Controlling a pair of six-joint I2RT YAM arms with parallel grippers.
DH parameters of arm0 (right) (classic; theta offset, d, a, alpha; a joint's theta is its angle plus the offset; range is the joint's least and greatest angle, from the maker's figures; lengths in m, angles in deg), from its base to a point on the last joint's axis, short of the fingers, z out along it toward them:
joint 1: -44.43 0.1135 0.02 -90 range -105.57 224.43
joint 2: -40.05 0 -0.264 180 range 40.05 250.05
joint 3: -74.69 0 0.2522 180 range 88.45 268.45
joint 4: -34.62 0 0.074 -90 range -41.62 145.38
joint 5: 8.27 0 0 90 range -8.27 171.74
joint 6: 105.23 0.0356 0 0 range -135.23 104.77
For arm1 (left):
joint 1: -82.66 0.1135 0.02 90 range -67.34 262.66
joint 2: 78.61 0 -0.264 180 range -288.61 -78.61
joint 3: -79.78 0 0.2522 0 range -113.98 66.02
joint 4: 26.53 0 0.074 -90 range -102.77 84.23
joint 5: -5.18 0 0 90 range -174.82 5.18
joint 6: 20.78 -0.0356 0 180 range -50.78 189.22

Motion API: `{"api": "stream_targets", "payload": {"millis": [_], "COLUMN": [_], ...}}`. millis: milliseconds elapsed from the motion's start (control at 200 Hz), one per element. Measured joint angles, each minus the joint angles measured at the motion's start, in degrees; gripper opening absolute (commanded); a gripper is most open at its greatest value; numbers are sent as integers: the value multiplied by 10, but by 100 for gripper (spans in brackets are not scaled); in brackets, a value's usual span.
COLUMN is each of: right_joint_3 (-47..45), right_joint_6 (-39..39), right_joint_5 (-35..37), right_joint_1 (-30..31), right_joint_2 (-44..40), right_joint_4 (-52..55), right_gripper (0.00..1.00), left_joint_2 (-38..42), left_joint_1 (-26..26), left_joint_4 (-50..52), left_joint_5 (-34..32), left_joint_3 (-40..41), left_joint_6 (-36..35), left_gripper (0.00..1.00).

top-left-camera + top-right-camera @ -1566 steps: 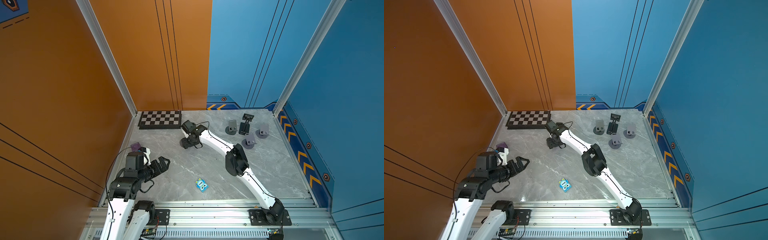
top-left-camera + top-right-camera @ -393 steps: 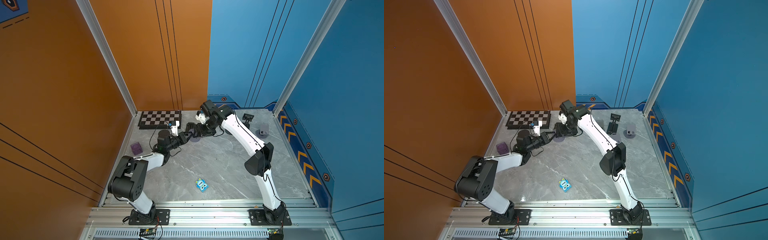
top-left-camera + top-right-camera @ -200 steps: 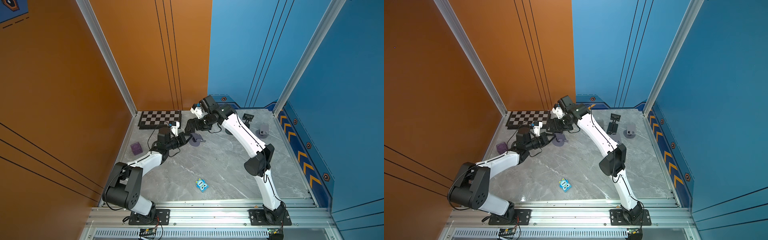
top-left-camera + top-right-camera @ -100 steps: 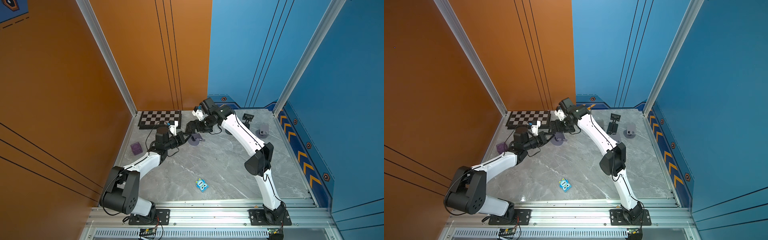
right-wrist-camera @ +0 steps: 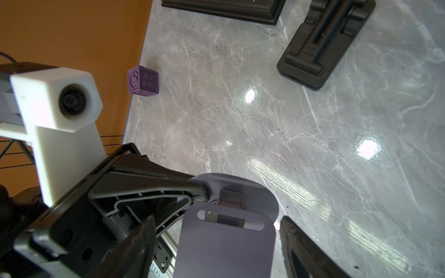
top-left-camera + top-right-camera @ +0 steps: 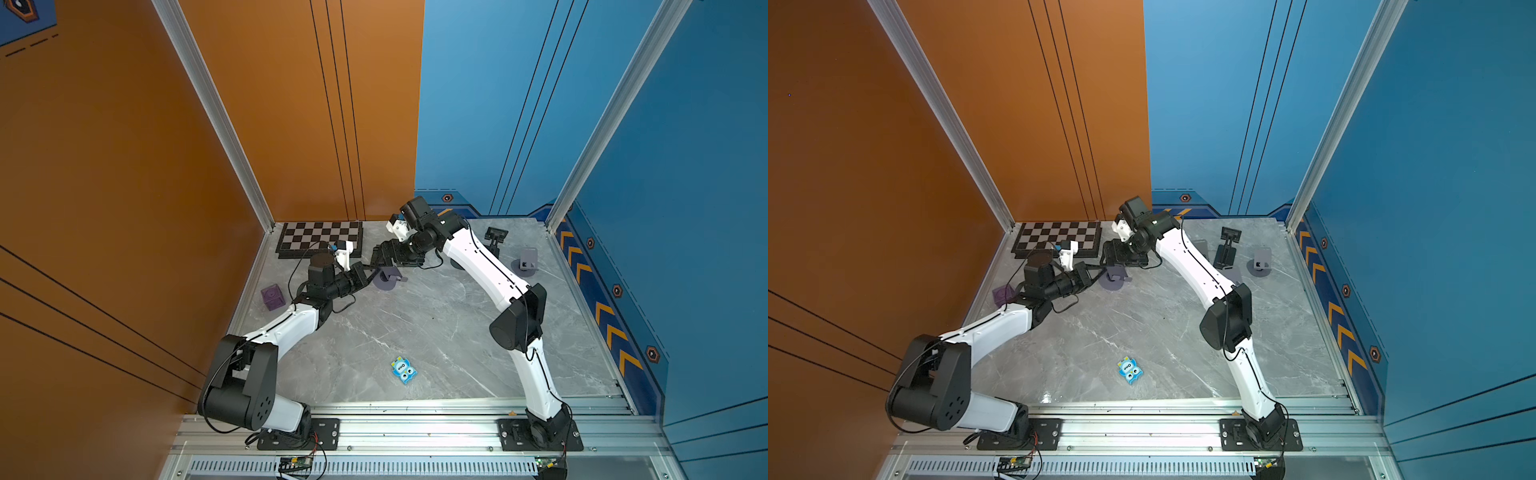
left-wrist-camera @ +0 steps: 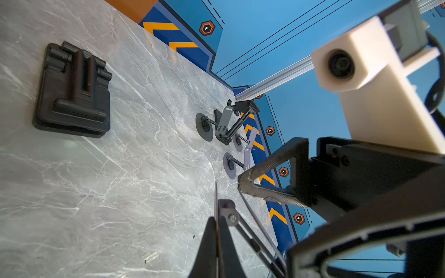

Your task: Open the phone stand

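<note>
1. Grips the rim of the lilac-grey phone stand's (image 5: 224, 243) round base with the left end effector (image 5: 203, 190), fingers clamped together on it.
2. Straddles the stand's flat plate with the right end effector (image 5: 216, 231), fingers apart, a gap on either side.
3. Shows the stand, in a top view, just in front of the chessboard (image 6: 320, 244), toward the counter's (image 6: 436, 332) far left.
4. Shows a folded black stand (image 5: 322, 43) and a purple cube (image 5: 143, 80) lying nearby.

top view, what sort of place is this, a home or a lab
Probably a purpose-built robot test booth: two white-and-black robot arms bolted to an aluminium rail, plain orange and blue wall panels, a black-and-white checkerboard lying flat.
</note>
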Motion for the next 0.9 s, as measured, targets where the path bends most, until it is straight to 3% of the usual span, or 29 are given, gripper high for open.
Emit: {"api": "stream_targets", "payload": {"millis": [230, 540, 896], "right_joint_3": [-4, -8, -8], "right_joint_6": [2, 8, 5], "right_joint_5": [-4, -13, 2], "right_joint_1": [0, 0, 1], "right_joint_2": [7, 8, 5], "right_joint_4": [-2, -2, -4], "right_gripper": [81, 51, 46], "left_joint_2": [0, 0, -1], "left_joint_1": [2, 5, 7], "left_joint_4": [0, 0, 1], "left_joint_5": [0, 0, 0], "left_joint_3": [0, 0, 0], "left_joint_6": [0, 0, 1], "left_gripper": [0, 0, 0]}}
